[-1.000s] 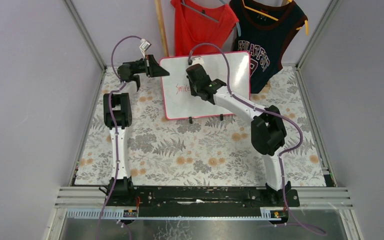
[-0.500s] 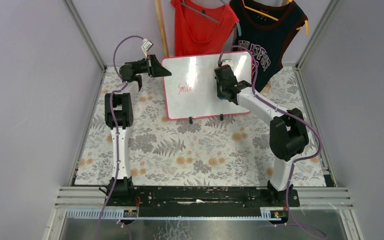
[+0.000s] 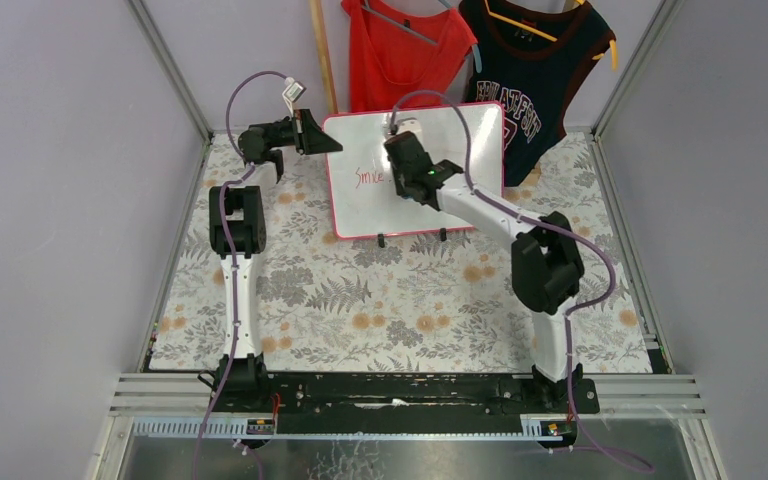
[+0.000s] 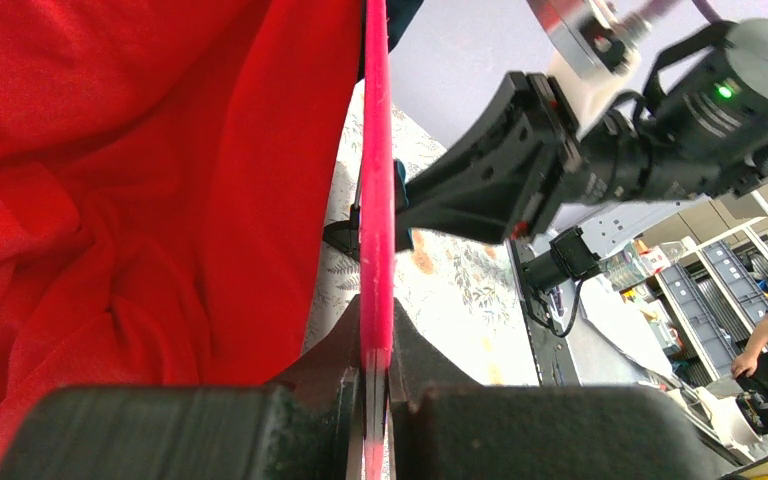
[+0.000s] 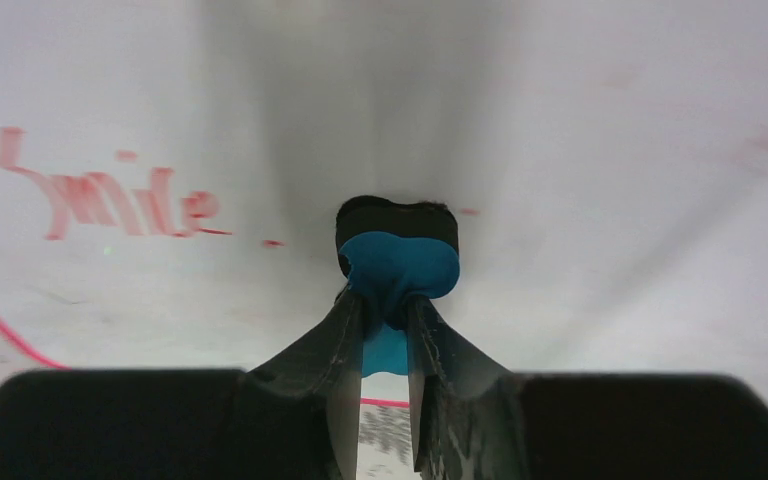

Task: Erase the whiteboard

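Note:
The whiteboard [image 3: 460,195] stands tilted at the back of the table, white with a pink-red frame and two black feet. Red writing "Smile" [image 3: 368,177] sits on its left part and shows in the right wrist view [image 5: 110,200]. My left gripper [image 3: 315,133] is shut on the board's left edge, seen edge-on in the left wrist view [image 4: 376,250]. My right gripper [image 3: 407,160] is shut on the small blue eraser [image 5: 398,265], whose black pad presses on the board [image 5: 610,130] just right of the writing.
A red top [image 3: 405,50] and a dark jersey [image 3: 535,75] hang behind the board. A wooden stick [image 3: 322,55] leans at the back wall. The floral tablecloth [image 3: 400,300] covers the table, with side walls left and right.
My right gripper with the eraser swept right across the board, then came back left to just beside the writing. The left gripper and the board have stayed put.

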